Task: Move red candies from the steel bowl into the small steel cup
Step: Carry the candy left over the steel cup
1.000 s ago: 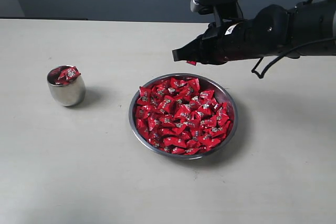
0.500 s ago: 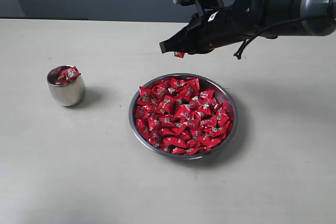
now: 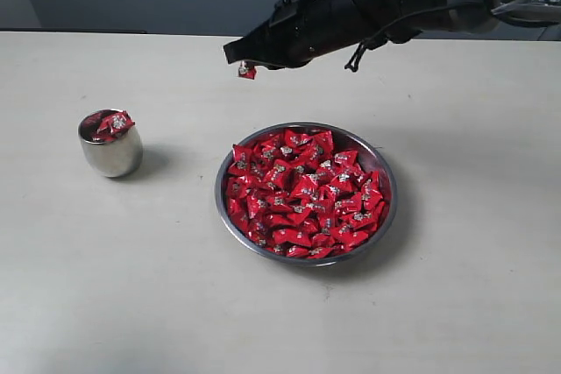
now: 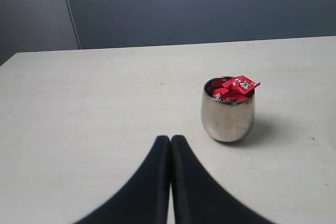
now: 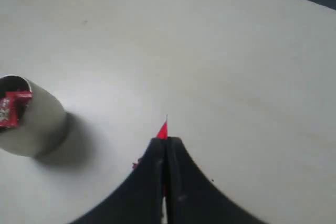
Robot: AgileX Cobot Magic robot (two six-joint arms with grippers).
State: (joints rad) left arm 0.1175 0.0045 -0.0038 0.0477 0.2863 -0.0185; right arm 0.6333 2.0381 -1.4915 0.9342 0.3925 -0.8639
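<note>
My right claw (image 3: 237,54) is clamping a single glossy red-wrapped candy (image 3: 247,70) by a thin edge of its wrapper. The jaws are pressing together, and most of the piece is dangling below the tips. I am holding it in the air over the pale tabletop (image 3: 131,295), nearer the far edge, apart from both vessels. My left claw (image 4: 170,140) is resting with its jaws together and empty, pointing toward the cup.

The small rounded steel cup (image 3: 110,153) is standing toward the tabletop's left edge as the exterior view shows it. It is well apart from the wide shallow steel bowl (image 3: 218,208) near the middle, which is holding the heap of red candies (image 3: 302,190).

Hazards I am judging from this position:

1. Loss of grip. I am pinching only the wrapper's edge, so a jolt on the way across is likely to shake the piece loose onto bare tabletop.
2. Overflow. The cup is brimming: its piled candies (image 3: 112,123) are sitting at the rim, and one is overhanging the lip in the left wrist view. A released piece risks bouncing off the pile or knocking that one out.
3. Tipping. The cup is narrow, so tips coming down too low or off-centre could strike its rim and topple it.
4. Missed release. The opening is small, so any offset is sending the candy beside the cup
</note>
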